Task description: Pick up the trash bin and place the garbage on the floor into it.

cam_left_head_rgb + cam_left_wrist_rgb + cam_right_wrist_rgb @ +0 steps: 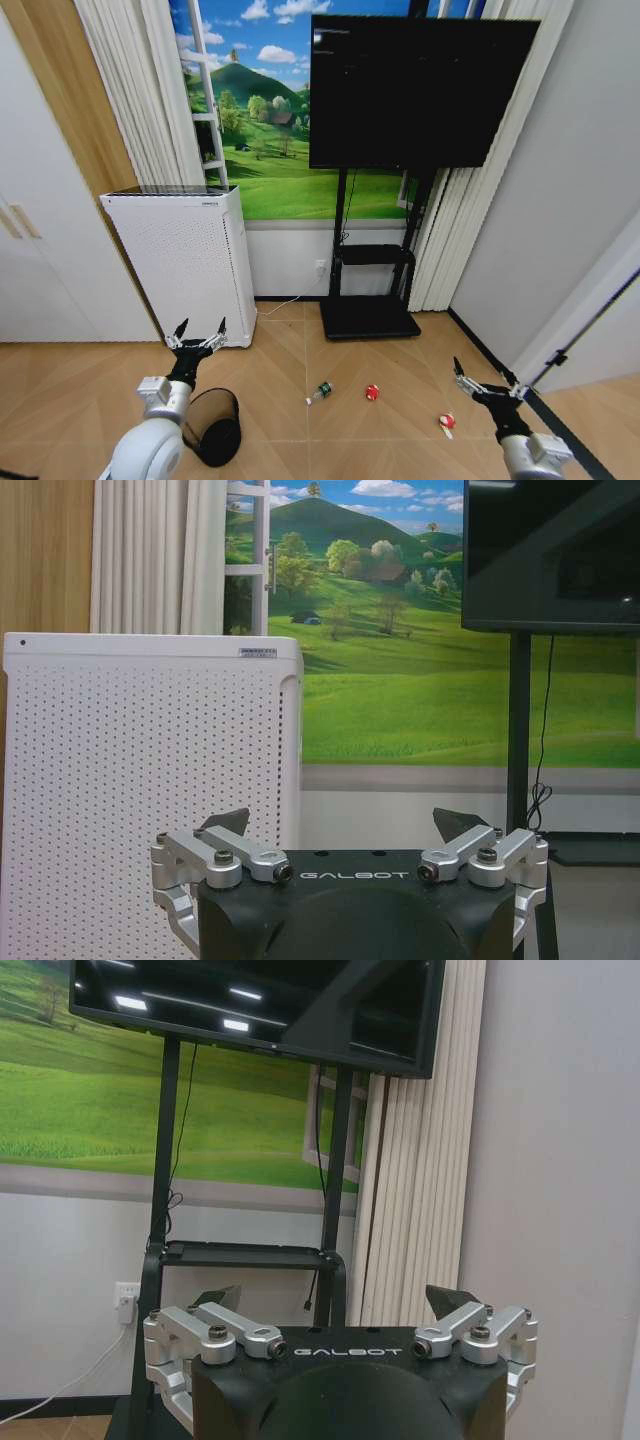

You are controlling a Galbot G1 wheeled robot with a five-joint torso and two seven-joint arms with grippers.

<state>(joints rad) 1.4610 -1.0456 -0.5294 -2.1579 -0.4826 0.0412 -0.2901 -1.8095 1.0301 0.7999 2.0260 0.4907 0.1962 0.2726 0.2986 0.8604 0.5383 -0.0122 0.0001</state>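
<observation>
The black mesh trash bin (pixel 212 426) stands on the parquet floor (pixel 300 350) at the lower left, just beside my left arm. My left gripper (pixel 201 333) is held above and beyond the bin, open and empty, pointing at the white appliance; its wrist view shows the open left gripper (pixel 341 825). The garbage lies mid-floor: a clear bottle with a green label (pixel 319 392), a red lump (pixel 372 392) and a red-and-white wrapper (pixel 446 423). My right gripper (pixel 484 376) hovers open to the right of the wrapper; it is also seen as the right gripper (pixel 338 1300).
A tall white perforated appliance (pixel 188 262) stands against the wall at left. A large black TV on a stand (pixel 368 315) sits at the centre back, with black cables hanging loose. Curtains and a grey wall close the right side.
</observation>
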